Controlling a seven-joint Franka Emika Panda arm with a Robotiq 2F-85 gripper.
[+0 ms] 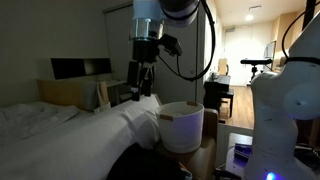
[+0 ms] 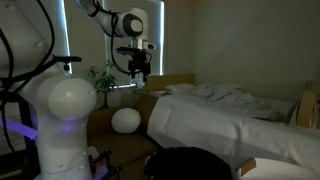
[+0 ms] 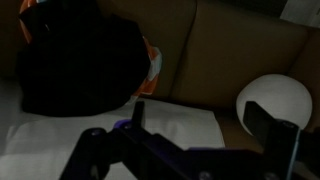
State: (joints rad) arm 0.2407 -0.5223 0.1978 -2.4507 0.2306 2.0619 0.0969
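My gripper (image 1: 143, 82) hangs in the air above the edge of a white bed sheet (image 1: 95, 130), and it shows in both exterior views (image 2: 138, 70). In the wrist view its two fingers (image 3: 205, 125) stand wide apart with nothing between them. Below them lie a white cloth (image 3: 170, 125) and a brown surface (image 3: 225, 50). A white round object (image 3: 272, 100) sits close to one finger, and it also shows in an exterior view (image 2: 125, 120). A black object (image 3: 80, 60) with an orange and white thing (image 3: 151, 62) at its edge lies further off.
The bed (image 2: 225, 115) with rumpled white bedding fills one side. A white lampshade-like cylinder (image 1: 180, 125) stands near the bed corner. A dark round shape (image 2: 190, 165) lies low in front. A wooden chair (image 1: 217, 95) stands in the lit room behind.
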